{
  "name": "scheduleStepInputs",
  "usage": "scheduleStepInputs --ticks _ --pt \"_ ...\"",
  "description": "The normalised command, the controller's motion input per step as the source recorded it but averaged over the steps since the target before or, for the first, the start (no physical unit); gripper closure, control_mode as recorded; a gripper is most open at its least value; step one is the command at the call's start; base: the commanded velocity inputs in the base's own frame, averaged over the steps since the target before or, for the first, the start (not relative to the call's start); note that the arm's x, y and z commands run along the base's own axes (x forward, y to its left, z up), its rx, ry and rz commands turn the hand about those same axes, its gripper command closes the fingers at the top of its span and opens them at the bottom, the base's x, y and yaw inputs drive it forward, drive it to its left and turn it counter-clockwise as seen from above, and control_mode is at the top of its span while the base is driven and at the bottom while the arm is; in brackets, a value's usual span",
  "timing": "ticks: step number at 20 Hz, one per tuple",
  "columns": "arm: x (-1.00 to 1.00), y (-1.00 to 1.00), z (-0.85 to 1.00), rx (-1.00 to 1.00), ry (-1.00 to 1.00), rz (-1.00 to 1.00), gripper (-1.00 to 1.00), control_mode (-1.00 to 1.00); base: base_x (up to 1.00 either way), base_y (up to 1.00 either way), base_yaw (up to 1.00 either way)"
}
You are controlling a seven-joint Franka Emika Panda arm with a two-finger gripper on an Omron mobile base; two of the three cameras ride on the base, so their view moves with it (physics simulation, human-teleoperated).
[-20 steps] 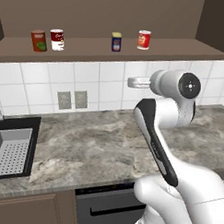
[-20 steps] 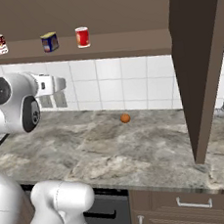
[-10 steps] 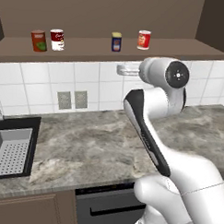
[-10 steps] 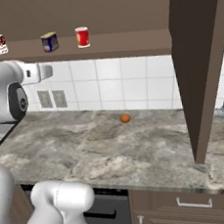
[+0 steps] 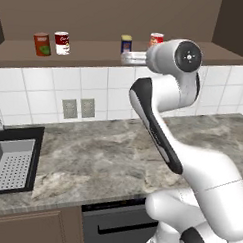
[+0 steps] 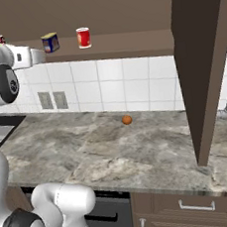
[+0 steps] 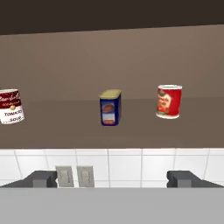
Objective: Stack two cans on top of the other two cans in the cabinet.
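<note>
Blue can (image 7: pixel 110 107) centred (hand view) | orange (image 6: pixel 126 119) on counter | gripper (image 7: pixel 111 178) wide apart, empty

Four cans stand on the cabinet (image 5: pixel 96 50) shelf before me: one dull red can with a green patch (image 5: pixel 42 44), one red-topped, white-bottomed can (image 5: pixel 62 43), one small dark blue can (image 5: pixel 126 44) and one bright red can (image 5: pixel 156 39). One orange fruit (image 6: pixel 126 119) lies on the one stone counter (image 6: pixel 114 150). One sink basin (image 5: pixel 11 164) sits far left; two wall outlets (image 5: pixel 78 108) on the tiles.
</note>
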Motion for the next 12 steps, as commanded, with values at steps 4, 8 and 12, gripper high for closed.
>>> scheduleStepInputs --ticks 4,8,12 --pt "0.32 0.00 0.16 0.00 0.08 0.00 -1.00 -1.00 0.00 0.00 0.00" --pt "0.31 0.00 0.03 0.00 0.09 0.00 -1.00 -1.00 0.00 0.00 0.00" --pt "0.25 0.00 0.00 0.00 0.06 0.00 -1.00 -1.00 0.00 0.00 0.00"
